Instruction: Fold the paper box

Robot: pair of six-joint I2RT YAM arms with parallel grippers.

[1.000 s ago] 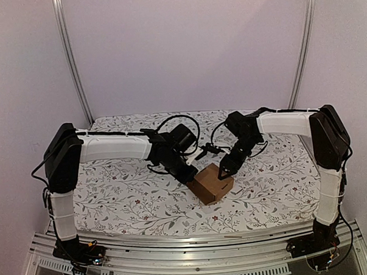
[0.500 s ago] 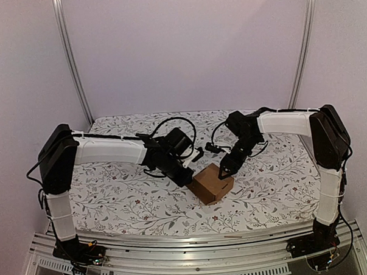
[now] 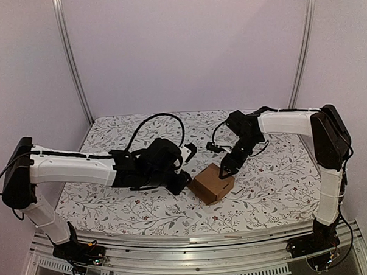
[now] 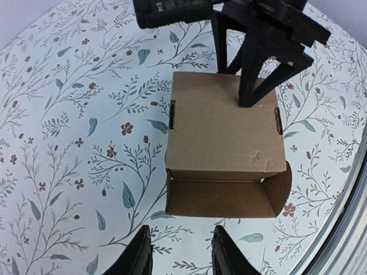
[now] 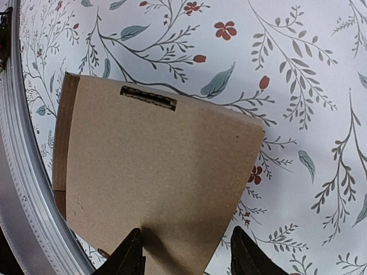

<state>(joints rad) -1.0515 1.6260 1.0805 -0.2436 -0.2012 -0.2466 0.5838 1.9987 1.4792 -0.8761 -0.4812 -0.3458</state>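
the paper box (image 3: 213, 184) sits on the flower-patterned bench (image 3: 101, 209), a little right of centre in the overhead view, as a small brown cube. in the left wrist view the box (image 4: 226, 129) fills the middle of the frame. its top panel is closed, with a short slit near each side edge, and the side facing the bottom of the frame is open and shows the inside. the left pincer (image 3: 181, 185) is raised at the box's left side. seen from its own camera the left pincer (image 4: 182, 256) is released, its two tips parted at the bottom edge, holding nothing and just short of the open side. the right pincer (image 3: 224, 170) comes down on the box from the upper right. its jaws stand apart in its own view (image 5: 186, 256), one finger (image 5: 131, 252) over the cardboard top and the other over the cloth beside the box's edge, so it is unclenched and straddles that edge without clamping it.
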